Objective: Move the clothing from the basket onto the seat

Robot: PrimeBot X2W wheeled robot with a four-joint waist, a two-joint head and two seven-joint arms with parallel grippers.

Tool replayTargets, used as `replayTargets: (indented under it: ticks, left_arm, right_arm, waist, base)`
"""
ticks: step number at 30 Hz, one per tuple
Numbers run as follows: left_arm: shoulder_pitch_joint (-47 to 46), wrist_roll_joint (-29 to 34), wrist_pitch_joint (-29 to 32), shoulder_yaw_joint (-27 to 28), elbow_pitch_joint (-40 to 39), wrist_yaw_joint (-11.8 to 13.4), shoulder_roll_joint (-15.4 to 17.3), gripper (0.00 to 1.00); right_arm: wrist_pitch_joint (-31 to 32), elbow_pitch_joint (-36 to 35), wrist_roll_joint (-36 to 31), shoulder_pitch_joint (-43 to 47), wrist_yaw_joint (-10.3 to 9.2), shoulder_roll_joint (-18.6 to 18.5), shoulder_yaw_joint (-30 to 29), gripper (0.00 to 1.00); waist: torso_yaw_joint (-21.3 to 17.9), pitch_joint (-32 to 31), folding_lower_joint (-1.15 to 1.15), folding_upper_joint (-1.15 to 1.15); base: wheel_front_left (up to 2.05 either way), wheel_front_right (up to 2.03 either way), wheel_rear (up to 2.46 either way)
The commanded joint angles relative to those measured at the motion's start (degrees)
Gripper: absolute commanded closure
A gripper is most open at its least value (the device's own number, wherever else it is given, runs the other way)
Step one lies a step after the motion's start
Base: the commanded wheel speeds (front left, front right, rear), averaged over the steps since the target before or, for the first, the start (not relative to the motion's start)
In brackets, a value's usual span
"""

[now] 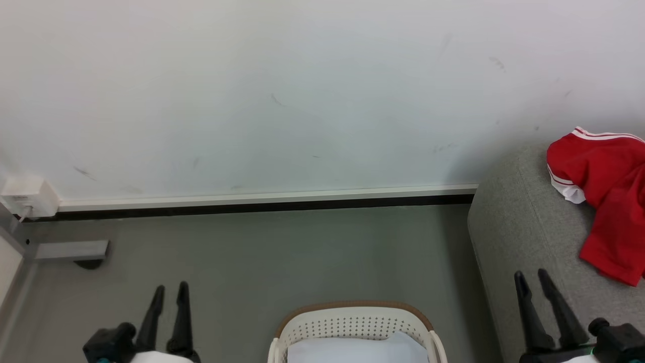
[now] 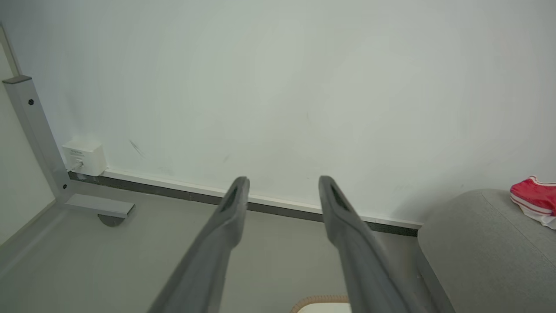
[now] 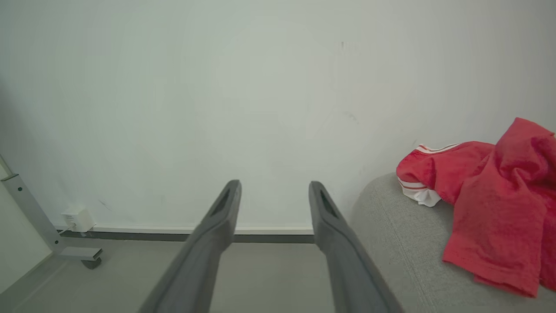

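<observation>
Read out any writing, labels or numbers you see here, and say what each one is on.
White wall box: a small printed label, too small and blurred to read.
Red clothing, basket, grey seat: no text or logo visible.

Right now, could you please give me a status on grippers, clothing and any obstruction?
Both open, holding nothing: left gripper, right gripper. Red clothing lying on the seat. The basket low centre, something pale inside. No obstruction seen.
</observation>
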Motion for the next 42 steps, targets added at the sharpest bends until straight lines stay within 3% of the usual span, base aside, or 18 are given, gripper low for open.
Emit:
replayTargets:
  ticks: [1,14,42]
  left_arm:
    - [0.21,-0.38,0.3,0.16,0.81,-0.03,-0.16,1.0]
    - [-0.62,-14.01,4.29,1.24,0.57,-0.78,-0.09,1.0]
    - [-0.83,-36.71,10.12,2.37,-2.14,-0.87,0.05,1.0]
  right_arm:
    - [0.1,0.57,0.39,0.45,-0.01,0.25,0.1,1.0]
    - [3.53,1.14,13.32,-0.42,-0.02,0.71,-1.89,1.0]
    - [8.96,2.05,34.7,-1.87,-0.05,1.29,-4.89,1.0]
  waist:
    - [0.01,-0.01,0.0,0.0]
    - [0.21,-0.16,0.0,0.0]
    - [0.61,-0.44,0.0,0.0]
  base:
    - [0.0,0.0,0.0]
    - [0.0,0.0,0.0]
    - [0.0,0.0,0.0]
